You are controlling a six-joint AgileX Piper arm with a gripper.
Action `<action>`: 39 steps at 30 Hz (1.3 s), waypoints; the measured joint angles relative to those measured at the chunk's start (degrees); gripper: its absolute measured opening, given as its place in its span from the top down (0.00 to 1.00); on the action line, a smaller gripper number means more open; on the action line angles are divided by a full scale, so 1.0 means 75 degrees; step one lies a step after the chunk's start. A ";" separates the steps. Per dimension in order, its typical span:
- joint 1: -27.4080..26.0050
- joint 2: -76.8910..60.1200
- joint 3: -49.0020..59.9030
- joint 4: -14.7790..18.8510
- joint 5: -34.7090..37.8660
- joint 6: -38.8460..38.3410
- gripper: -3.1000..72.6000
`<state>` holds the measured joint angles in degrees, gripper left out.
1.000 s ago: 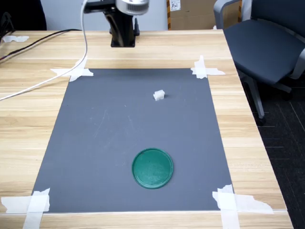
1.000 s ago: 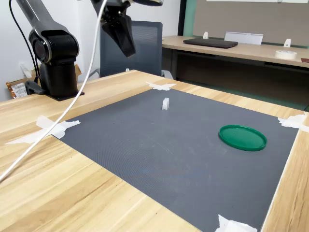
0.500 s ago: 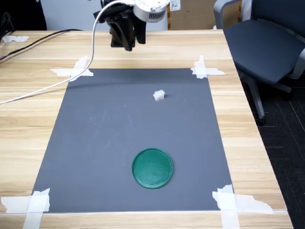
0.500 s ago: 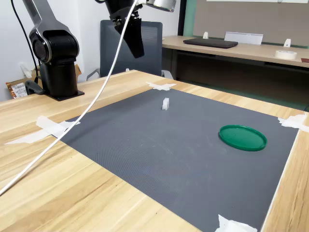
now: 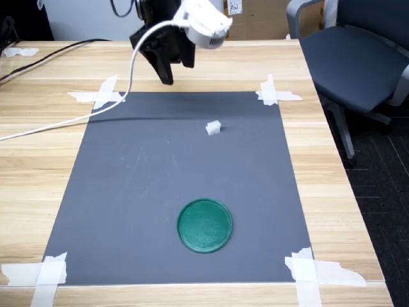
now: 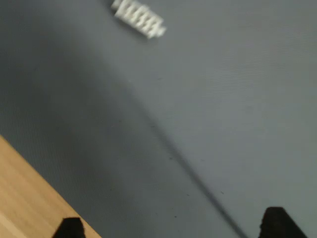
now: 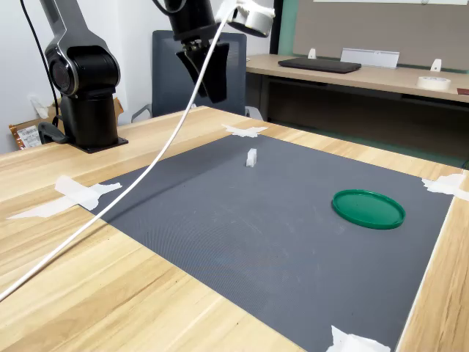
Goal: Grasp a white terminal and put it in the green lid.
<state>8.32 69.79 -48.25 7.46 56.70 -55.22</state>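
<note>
Claw (image 5: 167,75) hangs above the grey mat's (image 5: 128,192) far edge, fingers spread, holding nothing. White terminal (image 5: 213,128) lies on the mat, well apart from the green lid (image 5: 204,226).

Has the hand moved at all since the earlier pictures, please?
Yes. In the first exterior view the hand has come forward from the table's far edge toward the grey mat, nearer the white terminal.

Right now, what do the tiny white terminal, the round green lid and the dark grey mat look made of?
The tiny white terminal: likely moulded plastic, matte, with ribbed edges in the wrist view. The round green lid: probably plastic, slightly glossy, with a raised rim. The dark grey mat: matte, finely textured, perhaps rubber or foam.
</note>
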 joint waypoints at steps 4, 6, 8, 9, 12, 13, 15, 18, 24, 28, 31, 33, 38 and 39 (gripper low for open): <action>0.0382 0.0454 -0.0480 -0.0288 0.0029 -0.0050 0.06; 0.0614 0.0698 -0.0823 -0.0475 0.0074 0.0110 0.06; 0.0872 0.0915 -0.1087 -0.0679 0.0117 0.0247 0.06; 0.1000 0.1025 -0.1199 -0.0770 0.0127 0.0295 0.06; 0.1361 0.1268 -0.1344 -0.0923 0.0117 0.0338 0.06; 0.1470 0.1334 -0.1350 -0.0939 0.0086 0.0338 0.06; 0.1649 0.1460 -0.1352 -0.0995 0.0047 0.0347 0.06; 0.1877 0.1713 -0.1363 -0.0995 -0.0022 0.0347 0.06; 0.1990 0.2240 -0.1369 -0.1132 -0.0306 0.0380 0.06; 0.1990 0.2568 -0.1377 -0.1176 -0.0383 0.0389 0.06; 0.1990 0.2808 -0.1377 -0.1191 -0.0393 0.0389 0.06; 0.1990 0.2946 -0.1361 -0.1227 -0.0464 0.0389 0.06; 0.1990 0.3015 -0.1112 -0.1373 -0.0839 0.0220 0.06; 0.1990 0.3015 -0.1023 -0.1417 -0.0937 0.0150 0.06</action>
<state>23.25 92.40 -55.92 -3.17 49.68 -54.09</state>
